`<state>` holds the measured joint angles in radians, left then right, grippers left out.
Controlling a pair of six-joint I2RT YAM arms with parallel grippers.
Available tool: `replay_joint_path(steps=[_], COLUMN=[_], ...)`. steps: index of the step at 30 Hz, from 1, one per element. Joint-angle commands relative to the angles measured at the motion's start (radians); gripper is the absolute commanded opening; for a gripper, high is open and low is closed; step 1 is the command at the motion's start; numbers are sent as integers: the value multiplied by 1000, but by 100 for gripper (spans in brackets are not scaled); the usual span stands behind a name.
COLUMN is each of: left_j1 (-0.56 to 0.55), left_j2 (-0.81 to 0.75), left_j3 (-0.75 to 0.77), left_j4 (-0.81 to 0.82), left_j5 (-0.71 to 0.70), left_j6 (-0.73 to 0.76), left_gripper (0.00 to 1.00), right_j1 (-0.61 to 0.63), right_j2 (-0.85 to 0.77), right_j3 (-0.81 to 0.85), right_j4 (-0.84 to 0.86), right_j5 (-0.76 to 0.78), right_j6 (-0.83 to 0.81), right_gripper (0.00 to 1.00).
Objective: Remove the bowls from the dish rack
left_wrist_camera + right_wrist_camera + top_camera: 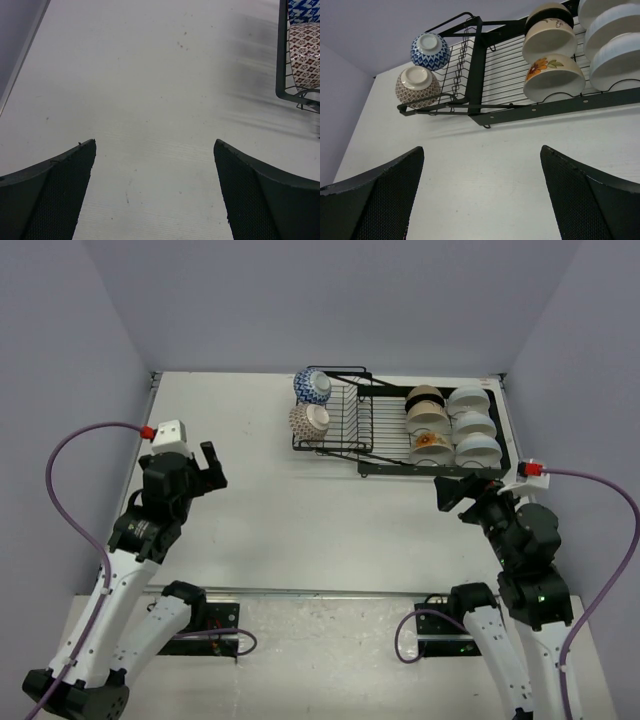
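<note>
Top view: the dish rack (345, 425) stands along the far edge of the tabletop (300, 520), toward its far right corner. A blue-and-white bowl (312, 386) and a brown-patterned bowl (310, 420) sit at its left end, cream bowls (427, 415) and white bowls (472, 425) at its right.

Left wrist view: the left gripper (155, 190) is spread wide and empty over bare tabletop, with the rack's corner at the right.

Right wrist view: the right gripper (482, 195) is spread wide and empty, facing the rack's near side.
</note>
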<state>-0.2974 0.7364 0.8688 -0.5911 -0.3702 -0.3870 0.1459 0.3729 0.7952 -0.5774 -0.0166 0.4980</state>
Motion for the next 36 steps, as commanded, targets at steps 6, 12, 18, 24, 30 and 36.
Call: replay_joint_path(steps=[6, 12, 18, 24, 30, 36], left_j1=[29, 29, 29, 29, 29, 62], left_j2=[15, -5, 53, 75, 135, 222], left_j3=[15, -19, 56, 85, 148, 167], left_j4=[47, 83, 76, 142, 207, 430], left_j5=[65, 204, 361, 491, 528, 634], left_j6=[-32, -113, -180, -243, -305, -438], left_gripper=[100, 100, 100, 100, 100, 100], right_j1=[4, 4, 4, 4, 4, 4], right_j2=[-15, -19, -49, -86, -115, -134], right_j3=[-23, -45, -37, -31, -19, -8], right_j4=[28, 62, 68, 77, 76, 64], right_j5=[11, -72, -101, -141, -192, -230], right_j6=[45, 53, 51, 54, 56, 53], right_gripper=[99, 99, 99, 99, 99, 99])
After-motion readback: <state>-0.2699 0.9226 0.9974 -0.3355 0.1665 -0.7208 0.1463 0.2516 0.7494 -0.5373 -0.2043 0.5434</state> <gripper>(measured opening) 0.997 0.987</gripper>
